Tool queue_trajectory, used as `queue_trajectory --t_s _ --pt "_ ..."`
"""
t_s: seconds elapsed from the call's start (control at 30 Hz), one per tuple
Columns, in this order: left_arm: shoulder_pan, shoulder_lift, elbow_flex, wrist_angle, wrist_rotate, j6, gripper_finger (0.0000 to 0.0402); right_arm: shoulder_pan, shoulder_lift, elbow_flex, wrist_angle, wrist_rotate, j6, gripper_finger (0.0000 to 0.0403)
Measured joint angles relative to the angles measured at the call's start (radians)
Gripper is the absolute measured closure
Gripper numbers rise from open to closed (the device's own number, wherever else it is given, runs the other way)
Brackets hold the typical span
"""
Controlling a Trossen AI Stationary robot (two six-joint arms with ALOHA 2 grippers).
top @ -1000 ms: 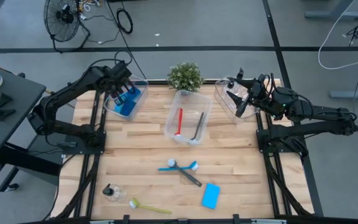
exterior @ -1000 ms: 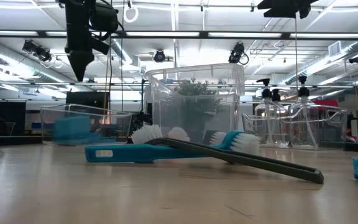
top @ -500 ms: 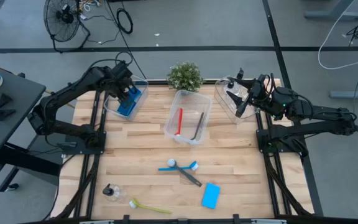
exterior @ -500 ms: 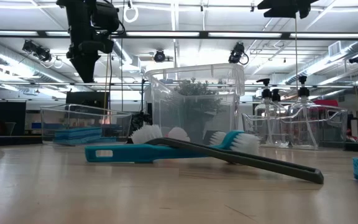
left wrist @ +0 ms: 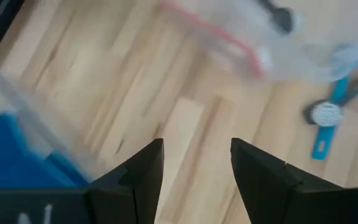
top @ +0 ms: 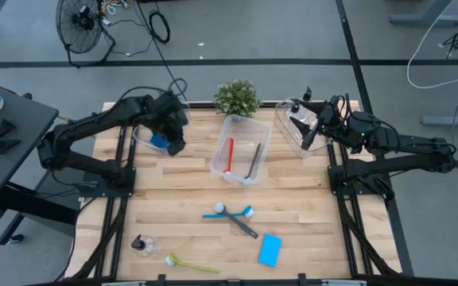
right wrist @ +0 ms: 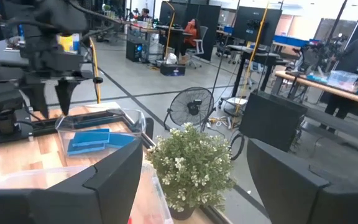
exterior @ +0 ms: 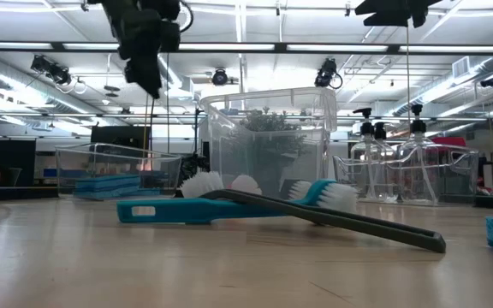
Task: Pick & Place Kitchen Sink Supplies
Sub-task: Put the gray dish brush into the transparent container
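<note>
1. The left gripper (top: 173,144) hangs above the desk (top: 181,199) just off the inner edge of the clear bin (top: 140,135) at the far left corner; its fingers (left wrist: 143,168) are spread apart with nothing between them.
2. Inside that bin lie flat blue rectangular sponges (right wrist: 92,140), stacked low against the floor of the bin; from above only a small blue patch shows beside the arm.
3. The right gripper (top: 304,133) waits over the clear bin (top: 291,127) at the far right corner, its jaws standing wide and empty.
4. That bin holds small clear bottles (exterior: 375,158) with black pump tops, standing upright.
5. The middle bin (top: 241,149), at the far edge just in front of the potted plant (top: 236,97), holds a red brush (top: 230,154) and a dark grey brush (top: 255,160), both thin and long-handled, lying lengthwise and apart.
6. Toward the near edge, a blue brush (top: 227,212) with white bristles lies crossed by a grey brush (top: 243,226); the two touch where they cross.
7. Just beside them, nearer the near edge, lies a loose blue sponge (top: 269,249), flat and rectangular.
8. At the near left corner stands a clear pump bottle (top: 141,245), with a yellow-green brush (top: 191,264) lying near it along the near edge.
</note>
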Motion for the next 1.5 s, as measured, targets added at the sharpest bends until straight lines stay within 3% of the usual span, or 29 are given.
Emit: queue_trajectory --t_s 0.3,0.53,0.87,1.13,1.5 --pt "-0.206 0.000 0.000 0.107 0.000 0.000 0.0209 0.000 0.000 0.000 -0.007 -0.004 0.020 0.0111" --pt "-0.342 0.000 0.000 0.167 0.001 -0.021 0.0209 0.003 0.000 0.000 0.001 -0.187 0.030 0.0111" --pt "-0.508 0.001 0.000 0.253 0.001 0.132 0.0209 0.116 0.000 0.000 0.003 -0.265 0.080 0.0111" --pt "-0.559 0.001 0.000 0.254 -0.055 0.138 0.0209 0.268 0.053 0.000 0.004 -0.264 0.176 0.0121" --pt "-0.568 0.001 0.000 0.256 -0.056 0.139 0.0209 0.446 0.190 0.000 0.003 -0.265 0.321 0.0146"
